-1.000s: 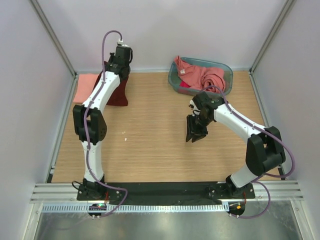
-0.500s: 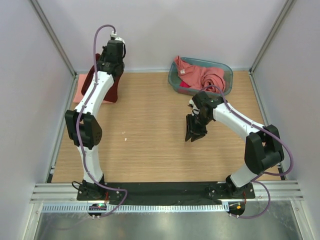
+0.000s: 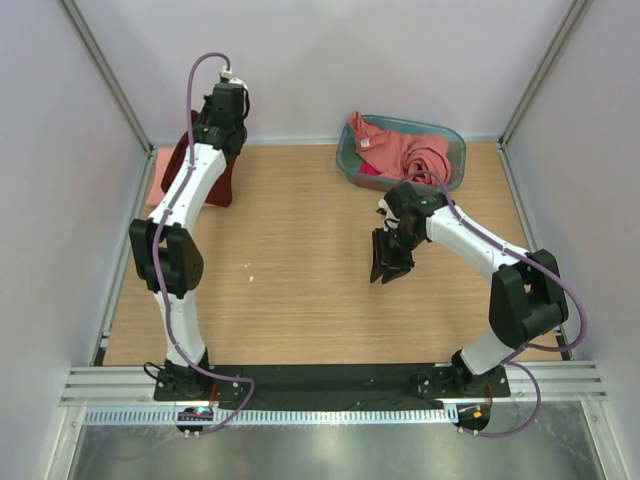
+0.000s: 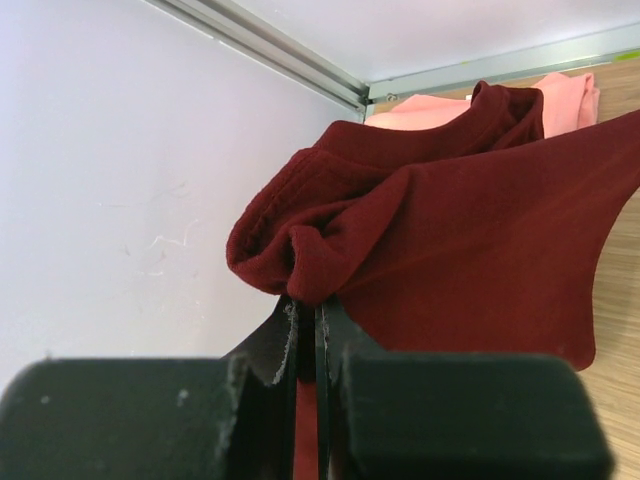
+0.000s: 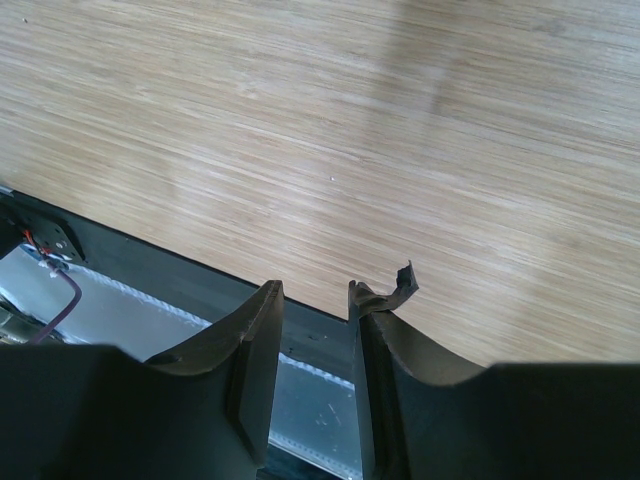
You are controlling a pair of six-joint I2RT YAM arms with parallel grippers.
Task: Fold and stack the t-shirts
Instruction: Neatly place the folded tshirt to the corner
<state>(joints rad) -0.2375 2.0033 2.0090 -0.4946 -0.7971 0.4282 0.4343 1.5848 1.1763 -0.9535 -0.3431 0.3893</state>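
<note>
My left gripper (image 3: 213,128) is at the far left corner of the table, shut on a bunched fold of the dark maroon t-shirt (image 3: 222,186). In the left wrist view that maroon t-shirt (image 4: 450,230) hangs from the left gripper (image 4: 305,305) and drapes down over a folded salmon pink t-shirt (image 4: 562,95). From above, only the left edge of this pink t-shirt (image 3: 158,172) shows beside the arm. More pink t-shirts (image 3: 405,150) lie crumpled in the basket. My right gripper (image 3: 388,265) hovers open and empty over mid-table; the right wrist view shows the right gripper (image 5: 315,290) over bare wood.
A teal-blue plastic basket (image 3: 456,140) stands at the back right against the wall. White walls with metal rails close in the table on three sides. A black strip and metal tray (image 5: 120,300) run along the near edge.
My left arm has swung left toward the corner with the maroon t-shirt, which now covers more of the pink one. The right arm has not moved.
</note>
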